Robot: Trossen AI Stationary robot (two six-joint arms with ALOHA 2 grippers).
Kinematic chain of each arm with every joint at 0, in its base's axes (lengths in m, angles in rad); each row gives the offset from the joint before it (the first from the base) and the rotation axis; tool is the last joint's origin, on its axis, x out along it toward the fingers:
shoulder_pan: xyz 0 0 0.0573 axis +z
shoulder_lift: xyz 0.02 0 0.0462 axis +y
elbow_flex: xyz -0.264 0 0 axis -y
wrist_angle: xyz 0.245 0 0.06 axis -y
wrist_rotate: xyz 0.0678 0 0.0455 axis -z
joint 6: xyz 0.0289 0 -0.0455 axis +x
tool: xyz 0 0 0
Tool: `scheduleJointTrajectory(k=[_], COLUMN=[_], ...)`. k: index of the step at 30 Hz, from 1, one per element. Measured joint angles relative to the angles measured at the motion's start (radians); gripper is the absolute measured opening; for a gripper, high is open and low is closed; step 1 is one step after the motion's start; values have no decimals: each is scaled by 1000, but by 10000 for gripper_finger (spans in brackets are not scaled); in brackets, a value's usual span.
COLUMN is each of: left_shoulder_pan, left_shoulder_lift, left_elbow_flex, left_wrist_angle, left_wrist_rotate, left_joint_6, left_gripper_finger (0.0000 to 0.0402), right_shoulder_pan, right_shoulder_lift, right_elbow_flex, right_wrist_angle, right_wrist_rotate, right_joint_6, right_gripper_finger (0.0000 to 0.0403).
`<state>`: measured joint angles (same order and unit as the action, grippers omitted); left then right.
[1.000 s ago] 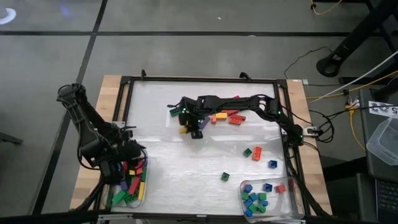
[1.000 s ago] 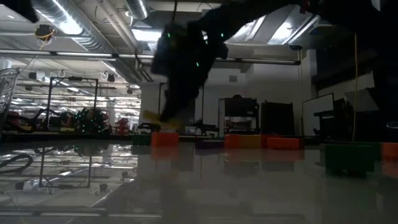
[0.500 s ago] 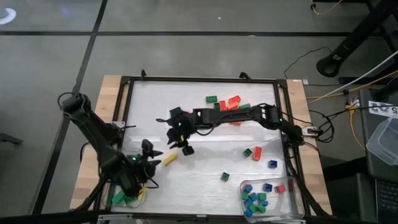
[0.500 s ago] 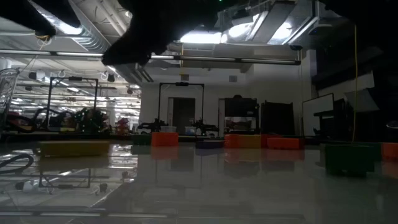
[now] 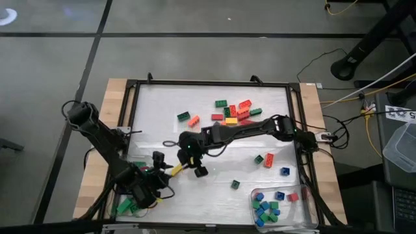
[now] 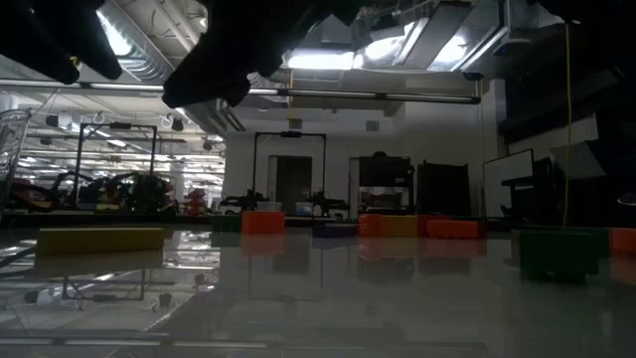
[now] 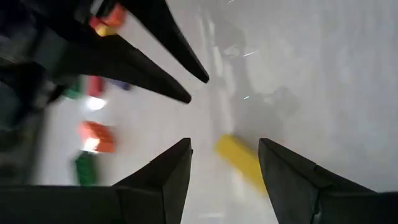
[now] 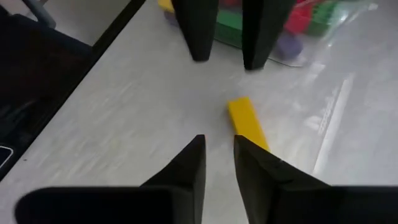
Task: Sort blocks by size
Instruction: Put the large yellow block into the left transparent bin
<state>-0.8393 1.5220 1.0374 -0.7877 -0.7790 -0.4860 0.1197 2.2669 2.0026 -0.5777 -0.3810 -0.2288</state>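
High view: a long yellow block [image 5: 176,169] lies flat on the bench near the front left corner, between the left gripper [image 5: 158,174] and right gripper [image 5: 193,166]. Left wrist view: left fingers [image 7: 168,180] are spread, block just ahead. Right wrist view: right fingers [image 8: 186,171] are nearly pressed together, pinching nothing.

The right hand [image 5: 194,168] no longer hovers among the pile of blocks [image 5: 233,112]; it now sits well away from that pile, beside the yellow block [image 5: 175,169]. The yellow block, formerly held up at the pile, now lies on the surface. The left hand [image 5: 158,170] has left the left tray [image 5: 130,207] and faces the yellow block, fingers apart.
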Motion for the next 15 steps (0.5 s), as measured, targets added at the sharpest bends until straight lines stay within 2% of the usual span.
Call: scheduleJointTrajectory(k=[5,10,15], left_shoulder_pan=[67,158,237], left_shoulder_lift=[27,34,34], left_elbow_flex=[0,0,0], left_wrist_angle=[103,98,100], left_wrist_rotate=[109,252,420], left_joint_6=[-225,-536,-629], left_gripper_finger=[175,175,175], right_shoulder_pan=[24,37,38], right_shoulder_lift=[0,0,-8], right_elbow_flex=[0,0,0], right_wrist_angle=[-12,-43,-145], right_wrist_rotate=[72,92,101], right_joint_6=[1,2,46], right_gripper_finger=[129,164,169])
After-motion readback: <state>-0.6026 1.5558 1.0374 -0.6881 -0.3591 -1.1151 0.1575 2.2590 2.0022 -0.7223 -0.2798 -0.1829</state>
